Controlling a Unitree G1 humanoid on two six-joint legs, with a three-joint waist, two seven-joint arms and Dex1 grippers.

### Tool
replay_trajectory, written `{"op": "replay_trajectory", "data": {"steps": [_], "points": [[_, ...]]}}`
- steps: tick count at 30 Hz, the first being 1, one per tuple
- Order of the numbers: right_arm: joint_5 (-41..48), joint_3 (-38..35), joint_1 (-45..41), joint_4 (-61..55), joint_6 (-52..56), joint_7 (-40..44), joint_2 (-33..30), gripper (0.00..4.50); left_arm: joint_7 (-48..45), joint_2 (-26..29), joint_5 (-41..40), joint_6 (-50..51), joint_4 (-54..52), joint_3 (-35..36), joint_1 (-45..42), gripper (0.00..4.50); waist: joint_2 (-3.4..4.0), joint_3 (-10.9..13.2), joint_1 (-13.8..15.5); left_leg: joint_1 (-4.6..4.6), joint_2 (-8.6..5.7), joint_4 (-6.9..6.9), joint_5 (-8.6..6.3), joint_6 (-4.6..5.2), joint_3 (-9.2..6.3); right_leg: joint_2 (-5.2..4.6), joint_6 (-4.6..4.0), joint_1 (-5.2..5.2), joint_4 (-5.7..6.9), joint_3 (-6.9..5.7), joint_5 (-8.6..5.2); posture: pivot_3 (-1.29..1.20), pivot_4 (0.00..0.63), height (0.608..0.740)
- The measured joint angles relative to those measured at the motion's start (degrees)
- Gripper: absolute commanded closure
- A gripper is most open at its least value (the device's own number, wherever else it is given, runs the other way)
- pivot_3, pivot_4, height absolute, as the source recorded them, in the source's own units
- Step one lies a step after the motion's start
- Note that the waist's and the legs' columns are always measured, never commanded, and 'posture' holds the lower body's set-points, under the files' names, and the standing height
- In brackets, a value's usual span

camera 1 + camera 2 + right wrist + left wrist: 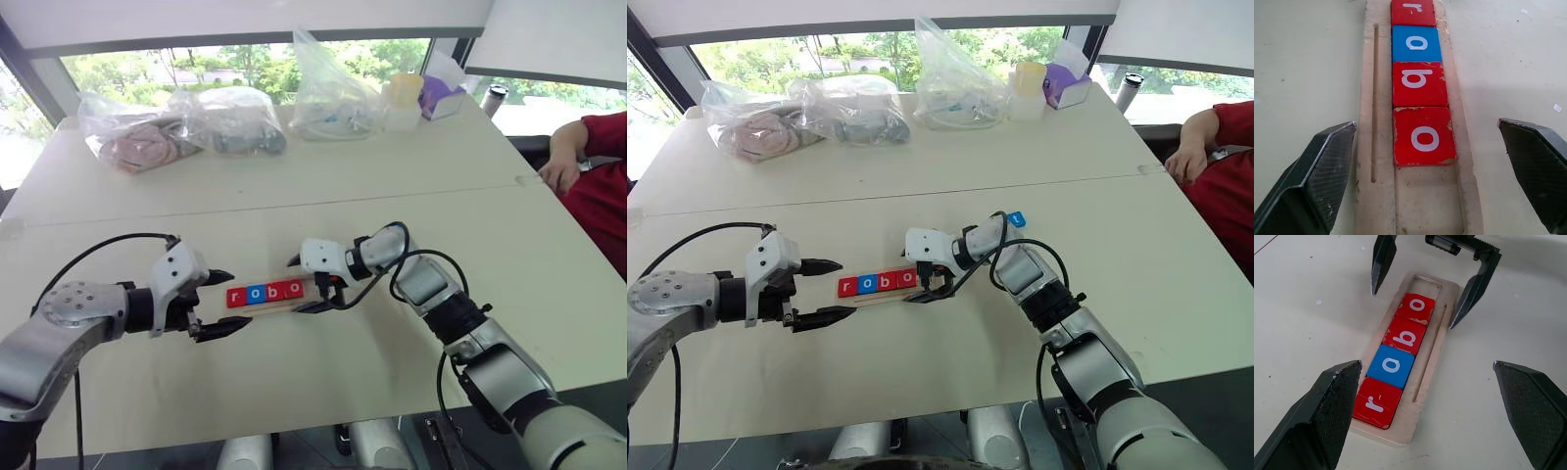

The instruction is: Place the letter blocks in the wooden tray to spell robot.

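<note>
The wooden tray lies on the table between my two grippers. Four letter blocks sit in it in a row: red r, blue o, red b, red o. The last slot, at the tray's right end, is bare wood. A blue block lies on the table behind my right arm. My left gripper is open at the tray's left end. My right gripper is open, its fingers either side of the tray's right end, holding nothing.
Several clear plastic bags with items lie along the table's far side, beside a yellow cup and a purple box. A person's hand and red sleeve rest at the table's right edge.
</note>
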Motion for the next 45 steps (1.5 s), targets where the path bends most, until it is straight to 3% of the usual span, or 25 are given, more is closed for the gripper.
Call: {"op": "replay_trajectory", "data": {"steps": [4,9,14,17,22,34,37,42,45], "points": [[1.0,-1.5,0.0,-0.6,1.1,-1.4,0.1,0.04,0.0,0.0,0.0,0.0,0.0,0.0,0.0,0.00,0.00,0.0,0.0,0.00,0.00,0.00,0.00,0.00,0.00,0.00,0.00,0.00,0.00,0.00,0.00,0.00,0.150,0.740],[8.2,-14.3,1.8,-11.8,13.4,-9.5,-0.2,0.04,2.0,-3.8,-4.5,1.9,-0.8,1.4,-2.4,0.00,-0.01,0.0,0.9,-0.07,0.00,0.06,0.00,0.00,-0.06,-0.03,0.11,0.00,0.00,-0.01,0.06,0.00,0.150,0.740],[14.5,-27.6,8.7,-25.9,29.8,-22.0,0.8,0.04,5.4,-6.8,-9.7,4.4,-1.5,4.1,-7.5,0.00,-0.02,0.0,1.3,-0.07,-0.05,0.14,0.00,0.00,-0.18,-0.05,0.12,0.11,-0.01,-0.08,0.05,0.00,0.150,0.740],[13.2,-33.8,14.6,-31.9,36.9,-32.6,1.0,0.04,6.2,-8.0,-10.5,5.0,-0.5,3.2,-11.3,0.00,0.00,0.0,1.4,-0.05,-0.09,0.17,0.00,0.00,-0.12,-0.06,0.02,0.13,-0.02,-0.06,0.00,0.00,0.150,0.740],[4.6,-31.7,18.8,-26.8,35.8,-45.3,-1.1,0.04,5.2,-9.4,-9.6,4.8,2.8,-1.8,-16.2,0.00,0.02,0.0,0.3,0.02,-0.06,0.19,0.00,0.00,0.07,0.03,0.01,0.10,-0.01,0.09,-0.03,0.00,0.150,0.740],[3.4,-29.6,13.5,-10.6,27.9,-51.8,2.2,0.04,3.2,-9.3,-5.4,2.3,6.9,-3.9,-19.1,0.00,0.02,0.0,-0.5,-0.04,-0.06,0.17,0.00,0.00,0.04,0.04,0.19,0.09,-0.05,0.12,0.11,0.00,0.150,0.740],[4.2,-30.4,12.1,-7.2,26.0,-52.6,2.3,0.85,3.5,-9.3,-5.2,2.3,6.7,-4.0,-18.3,0.00,0.01,0.0,-0.4,-0.04,-0.06,0.17,0.00,0.00,0.03,0.04,0.20,0.11,-0.06,0.12,0.11,0.00,0.150,0.740],[5.3,-30.9,11.5,-6.1,26.2,-54.0,2.6,3.23,3.7,-9.3,-4.9,2.3,5.9,-4.0,-17.4,0.00,0.01,0.0,-0.3,-0.04,-0.06,0.17,0.00,0.00,0.02,0.03,0.20,0.12,-0.06,0.13,0.11,0.00,0.150,0.740],[5.4,-31.4,12.1,-9.2,29.9,-56.1,3.5,3.23,3.8,-9.3,-4.7,2.3,5.9,-4.0,-17.4,0.00,0.01,0.0,-0.2,-0.04,-0.06,0.17,0.00,0.00,0.01,0.03,0.21,0.12,-0.06,0.13,0.11,0.00,0.150,0.740]]}}
